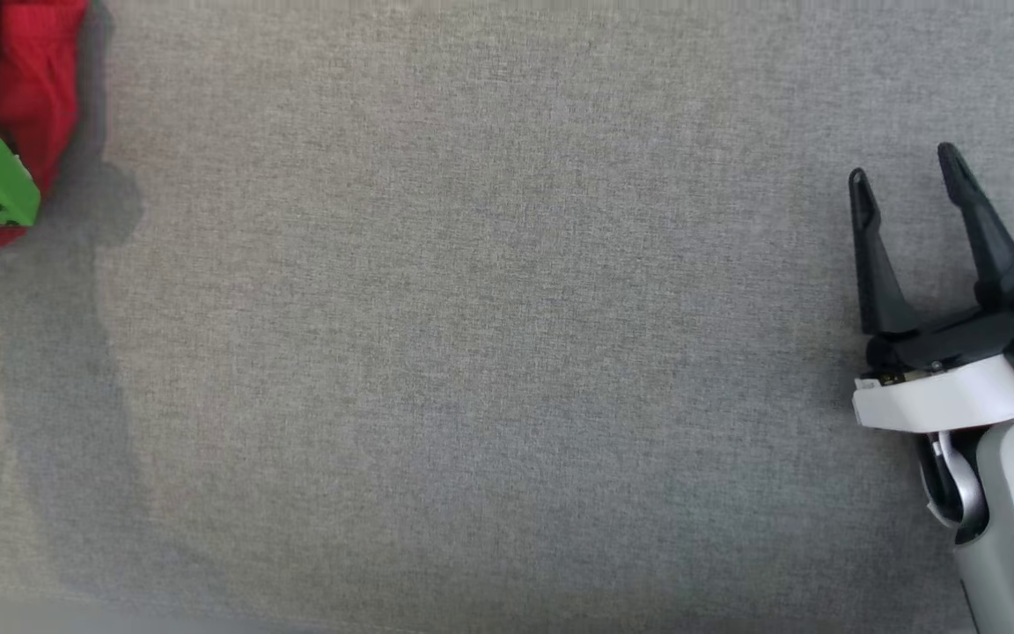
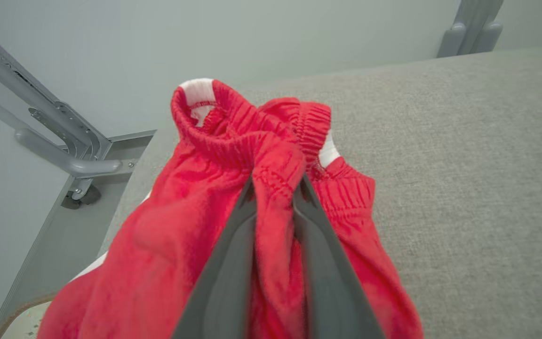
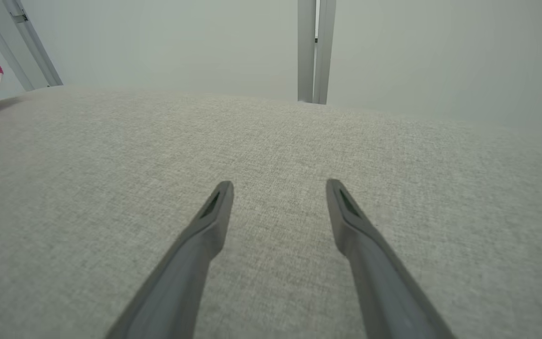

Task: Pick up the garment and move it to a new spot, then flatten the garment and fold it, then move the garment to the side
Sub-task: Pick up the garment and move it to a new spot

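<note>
The grey fabric-covered table [image 1: 472, 352] spreads wide. At its far left corner the red garment [image 2: 181, 226] is bunched up, with a gathered elastic waistband and white lining. The left gripper [image 2: 274, 181] pinches a waistband fold. The right gripper [image 1: 905, 167], at the near right, gapes wide and holds nothing.

**Grey Cloth, Pale Walls**

A grey woven cloth covers the surface [image 1: 507, 352], evenly lit, with a soft shadow along its left side. Plain pale walls [image 3: 158, 42] rise behind. A grey metal post [image 3: 314, 52] stands at the far edge, and an angled metal bracket [image 2: 64, 141] meets one corner.
</note>
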Controlling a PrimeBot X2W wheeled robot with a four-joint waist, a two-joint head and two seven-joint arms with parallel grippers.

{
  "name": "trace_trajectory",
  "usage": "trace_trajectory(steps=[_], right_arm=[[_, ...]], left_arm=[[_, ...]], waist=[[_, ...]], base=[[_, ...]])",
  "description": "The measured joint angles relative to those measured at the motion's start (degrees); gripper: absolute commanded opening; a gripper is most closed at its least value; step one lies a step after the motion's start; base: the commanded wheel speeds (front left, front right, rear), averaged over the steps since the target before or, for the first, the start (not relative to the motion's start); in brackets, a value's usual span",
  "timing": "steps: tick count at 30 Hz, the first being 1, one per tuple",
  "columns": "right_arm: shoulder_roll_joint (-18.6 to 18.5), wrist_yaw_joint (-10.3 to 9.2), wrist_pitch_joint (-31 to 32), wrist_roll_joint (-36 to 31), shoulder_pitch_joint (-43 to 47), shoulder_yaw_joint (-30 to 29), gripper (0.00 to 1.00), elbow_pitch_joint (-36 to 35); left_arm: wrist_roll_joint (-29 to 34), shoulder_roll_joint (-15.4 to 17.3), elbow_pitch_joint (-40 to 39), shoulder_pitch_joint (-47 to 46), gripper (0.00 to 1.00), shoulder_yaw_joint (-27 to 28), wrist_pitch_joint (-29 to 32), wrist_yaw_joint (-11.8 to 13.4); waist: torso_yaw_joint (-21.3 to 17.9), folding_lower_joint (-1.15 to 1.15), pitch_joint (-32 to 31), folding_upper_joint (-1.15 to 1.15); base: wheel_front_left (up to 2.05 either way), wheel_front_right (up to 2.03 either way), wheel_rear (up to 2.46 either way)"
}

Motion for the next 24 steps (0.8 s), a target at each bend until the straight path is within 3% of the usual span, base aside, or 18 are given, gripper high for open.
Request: trace_trajectory(steps=[5,12,17,24], right_arm=[[3.0,0.01,0.2,0.5,1.6,0.7,1.00,1.7],[5.9,0.00,0.2,1.5,4.1,0.7,1.00,3.0],[6.7,0.01,0.2,1.9,6.9,0.3,1.00,3.3],[6.8,0.00,0.2,2.0,9.2,-0.8,1.00,2.8]], left_arm=[[1.2,2.0,-2.9,1.3,0.00,2.0,-1.7,0.0],[4.7,2.3,-15.2,8.3,0.00,9.5,-1.9,1.6],[4.4,-0.4,-22.2,15.1,0.00,10.5,-2.0,2.8],[4.0,-5.6,-29.5,23.6,0.00,6.0,-1.6,4.5]], waist=[[-0.6,0.00,-4.8,0.00],[-2.7,0.00,-13.1,0.00],[-5.3,0.00,-18.9,0.00],[-11.2,0.00,-24.3,0.00]], base=[[0.00,0.00,0.00],[0.00,0.00,0.00],[0.00,0.00,0.00],[0.00,0.00,0.00]])
